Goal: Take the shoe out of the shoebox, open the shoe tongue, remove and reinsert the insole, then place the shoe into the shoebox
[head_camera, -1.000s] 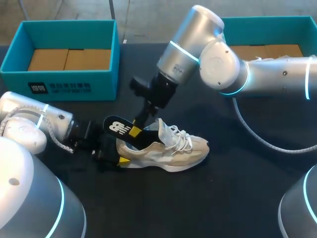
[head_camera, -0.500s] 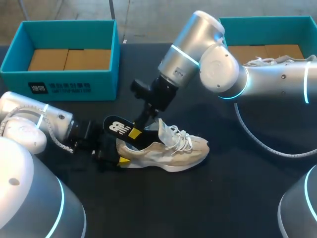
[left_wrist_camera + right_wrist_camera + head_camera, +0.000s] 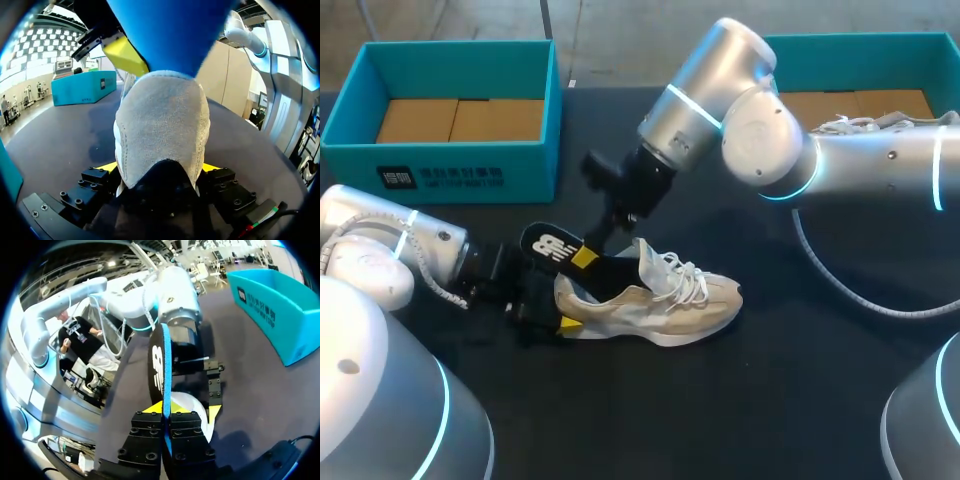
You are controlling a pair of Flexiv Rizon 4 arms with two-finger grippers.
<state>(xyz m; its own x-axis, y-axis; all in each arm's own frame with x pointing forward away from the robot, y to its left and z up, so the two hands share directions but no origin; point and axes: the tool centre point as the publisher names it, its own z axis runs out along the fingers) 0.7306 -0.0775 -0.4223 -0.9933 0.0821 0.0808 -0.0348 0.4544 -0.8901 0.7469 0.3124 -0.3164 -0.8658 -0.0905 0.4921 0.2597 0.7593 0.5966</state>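
Our two hands are both clenched, the left on the shoe's heel and the right on the insole.

Our left hand [image 3: 558, 305] [image 3: 159, 167] lies low on the dark surface [image 3: 770, 380], its yellow tips pressed against either side of the heel of the pale shoe [image 3: 660, 300] [image 3: 160, 125], which rests on its sole between the two teal shoeboxes [image 3: 460, 160]. Our right arm comes in from the right, reaches past the middle and angles down toward the heel. Its hand [image 3: 585, 257] [image 3: 166, 412] pinches the insole [image 3: 552, 248] [image 3: 162, 365] edge-on between its fingers. The insole's heel end stands tilted up clear of the shoe collar, while its front end is hidden inside the shoe.
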